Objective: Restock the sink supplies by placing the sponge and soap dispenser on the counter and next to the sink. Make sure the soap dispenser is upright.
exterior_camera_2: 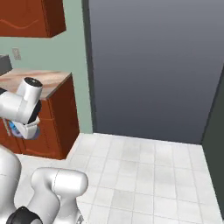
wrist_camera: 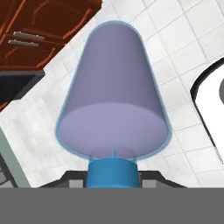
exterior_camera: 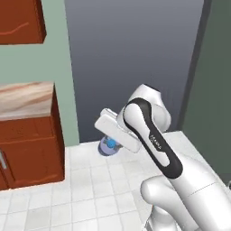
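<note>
Apparently the gripper [wrist_camera: 113,177] clasps the soap dispenser [wrist_camera: 113,100].

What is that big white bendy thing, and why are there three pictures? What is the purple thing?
The white bendy thing is a robot arm in a pretend, computer-drawn kitchen. At its end is a pincer, like two fingers. Two pictures come from cameras riding behind the arm, one on its left and one on its right, looking down over the white floor tiles. The third comes from a camera on the hand itself, so everything looks tilted there. The purple thing is a soap dispenser with a blue pump top. The pincer is shut on it by the pump end and holds it up above the floor. To one side is a marbled counter on red-brown cabinets.
</note>
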Robot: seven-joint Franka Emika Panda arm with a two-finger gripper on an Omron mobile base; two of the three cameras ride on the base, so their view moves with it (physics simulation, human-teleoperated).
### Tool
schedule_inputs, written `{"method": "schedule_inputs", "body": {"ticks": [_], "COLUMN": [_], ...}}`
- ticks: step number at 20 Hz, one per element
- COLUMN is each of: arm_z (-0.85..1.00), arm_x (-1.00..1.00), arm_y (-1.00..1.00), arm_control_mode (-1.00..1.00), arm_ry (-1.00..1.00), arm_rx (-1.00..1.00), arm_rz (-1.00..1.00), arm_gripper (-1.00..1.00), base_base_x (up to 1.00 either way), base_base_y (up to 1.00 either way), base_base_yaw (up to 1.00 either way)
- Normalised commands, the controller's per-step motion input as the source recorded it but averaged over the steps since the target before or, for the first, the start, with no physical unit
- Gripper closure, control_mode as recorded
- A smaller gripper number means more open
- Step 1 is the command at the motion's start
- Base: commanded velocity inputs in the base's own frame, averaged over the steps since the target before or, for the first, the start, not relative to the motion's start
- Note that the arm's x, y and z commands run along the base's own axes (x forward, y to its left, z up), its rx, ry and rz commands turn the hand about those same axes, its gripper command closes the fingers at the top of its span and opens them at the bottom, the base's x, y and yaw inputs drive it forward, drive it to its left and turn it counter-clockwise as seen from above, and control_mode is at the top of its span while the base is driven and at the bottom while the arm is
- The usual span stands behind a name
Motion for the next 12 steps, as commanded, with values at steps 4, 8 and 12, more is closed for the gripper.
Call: {"method": "schedule_inputs", "body": {"ticks": [4,8,12], "arm_z": [0.0,0.0,0.0], "arm_x": [0.0,0.0,0.0], "arm_y": [0.0,0.0,0.0], "arm_control_mode": [1.0,1.0,1.0], "arm_ry": [0.0,0.0,0.0], "arm_rx": [0.0,0.0,0.0], "arm_rz": [0.0,0.0,0.0], "arm_gripper": [1.0,1.0,1.0], "base_base_x": [0.0,0.0,0.0], "base_base_y": [0.04,0.01,0.01], "base_base_yaw": [0.71,0.72,0.73]}}
